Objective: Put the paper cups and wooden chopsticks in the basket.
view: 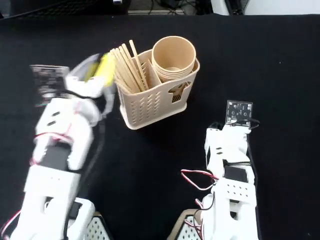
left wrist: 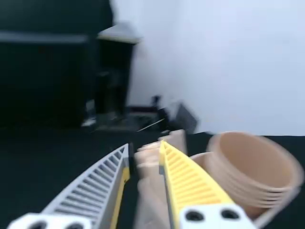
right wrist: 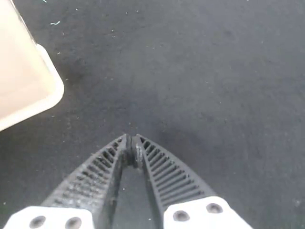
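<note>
Chopsticks (view: 127,67) stand as a bundle in the left compartment of the basket (view: 155,102). Their long axis is steep, and the upper ends fan out toward the far left corner of the desk (view: 280,55). Cups (view: 173,55) sit nested in the right compartment, mouths up. The basket is in the far half of the desk, about midway between the left and right edges, with its long side slanting from near-left to far-right. Left gripper (left wrist: 144,149) is just beside the upper ends of the sticks, on their left. Its jaws are a little apart, and I cannot tell if they touch any stick. Right gripper (right wrist: 129,145) is low over bare desk near a basket corner, jaws closed tip to tip, holding nothing.
</note>
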`<state>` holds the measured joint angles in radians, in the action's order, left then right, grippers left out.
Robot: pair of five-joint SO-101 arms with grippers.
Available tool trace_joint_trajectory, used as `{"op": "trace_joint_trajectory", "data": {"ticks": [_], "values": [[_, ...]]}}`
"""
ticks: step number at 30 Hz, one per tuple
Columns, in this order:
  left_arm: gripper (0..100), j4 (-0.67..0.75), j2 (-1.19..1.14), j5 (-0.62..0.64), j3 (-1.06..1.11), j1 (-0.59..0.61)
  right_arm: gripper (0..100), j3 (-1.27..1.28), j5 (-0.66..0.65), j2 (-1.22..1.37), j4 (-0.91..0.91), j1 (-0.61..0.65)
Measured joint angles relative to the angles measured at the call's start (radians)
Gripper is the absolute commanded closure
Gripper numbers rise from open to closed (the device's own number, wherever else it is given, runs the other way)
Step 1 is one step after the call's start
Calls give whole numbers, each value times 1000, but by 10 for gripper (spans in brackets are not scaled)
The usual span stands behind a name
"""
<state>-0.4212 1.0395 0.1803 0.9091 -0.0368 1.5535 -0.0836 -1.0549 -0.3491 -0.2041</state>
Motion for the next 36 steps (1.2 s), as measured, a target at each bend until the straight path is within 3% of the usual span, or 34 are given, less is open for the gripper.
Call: {"op": "trace_joint_trajectory", "data": {"ticks": [5,9,17,26,36], "values": [[934,-427,34,-52,-15,249,985,3,0,0,0,0],[966,-605,35,-140,12,390,985,3,0,0,0,0],[970,-577,37,-215,232,506,984,3,103,0,-8,15],[970,-560,37,-216,353,505,984,-46,74,0,-298,180],[970,-560,37,-216,494,506,983,38,66,-2,-244,273]]}}
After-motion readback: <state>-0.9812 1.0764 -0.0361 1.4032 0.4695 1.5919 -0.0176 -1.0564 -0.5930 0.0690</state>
